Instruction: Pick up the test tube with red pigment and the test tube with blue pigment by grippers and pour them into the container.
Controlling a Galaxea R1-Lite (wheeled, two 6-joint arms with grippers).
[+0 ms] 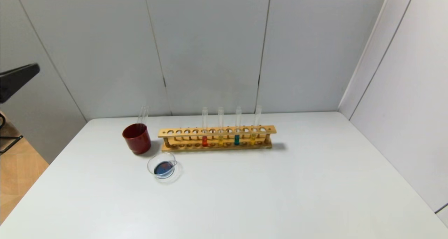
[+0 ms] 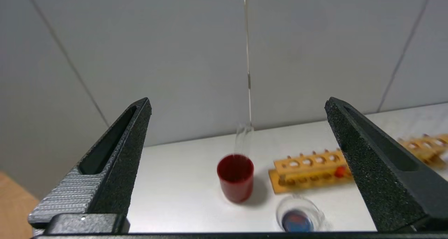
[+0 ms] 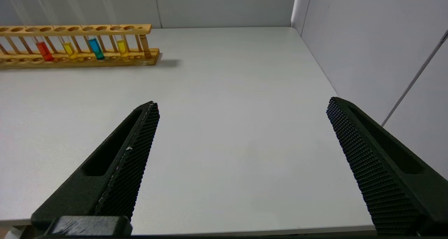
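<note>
The test tube with red pigment (image 1: 204, 140) and the test tube with blue pigment (image 1: 237, 139) stand upright in a wooden rack (image 1: 217, 131) at the back of the table. They also show in the right wrist view, red (image 3: 44, 51) and blue (image 3: 95, 48). The container (image 1: 163, 167), a low clear glass dish, sits in front of the rack's left end and holds dark blue liquid; it also shows in the left wrist view (image 2: 297, 218). My left gripper (image 2: 238, 102) is open and empty, raised off the table's left side. My right gripper (image 3: 242, 102) is open and empty over the front right.
A dark red cup (image 1: 136, 138) stands left of the rack with empty clear glass tubes (image 1: 142, 114) leaning in it. Two yellow-liquid tubes (image 1: 221, 140) (image 1: 252, 139) share the rack. Grey wall panels close the back and the right side. A black arm part (image 1: 17, 78) shows at far left.
</note>
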